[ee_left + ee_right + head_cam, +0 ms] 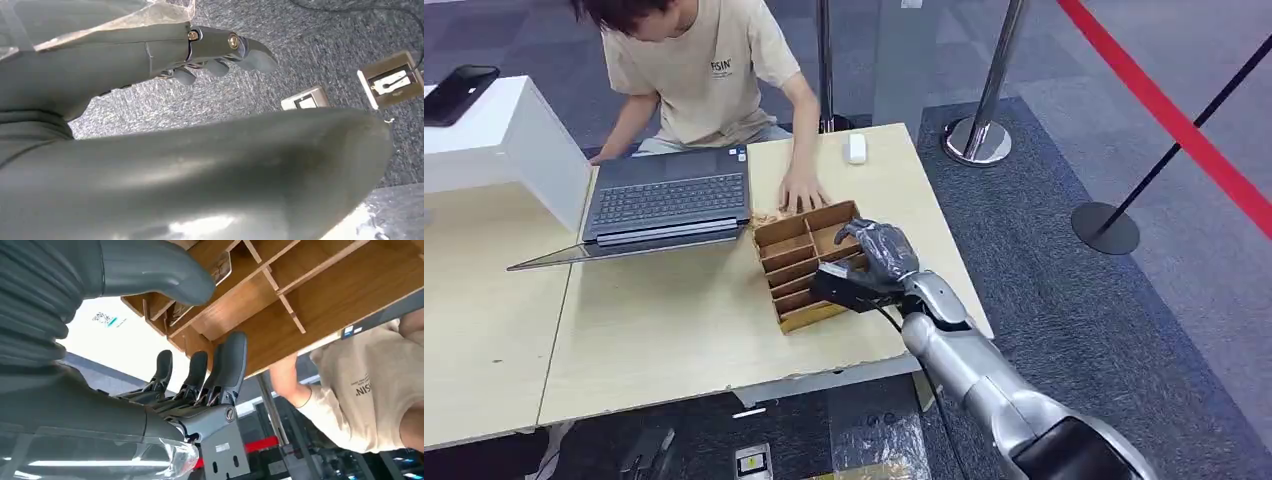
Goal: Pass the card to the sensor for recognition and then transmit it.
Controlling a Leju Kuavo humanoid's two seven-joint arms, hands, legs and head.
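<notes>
While the right hand (879, 250) hovers open-fingered over the wooden organizer (796, 262), the left hand (220, 50) hangs empty above carpet (310, 45).

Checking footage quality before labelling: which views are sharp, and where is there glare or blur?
Head view: even light, sharp on the wooden organizer and right hand. Left wrist view: left hand close, soft, sheen below. Right wrist view: table overexposed white.

Wooden card organiser (796, 262), open-topped, divided by thin slats into compartments; resting flat near the right edge of the light table. Cards (220, 271) standing in the compartments; details too small to tell.
</notes>
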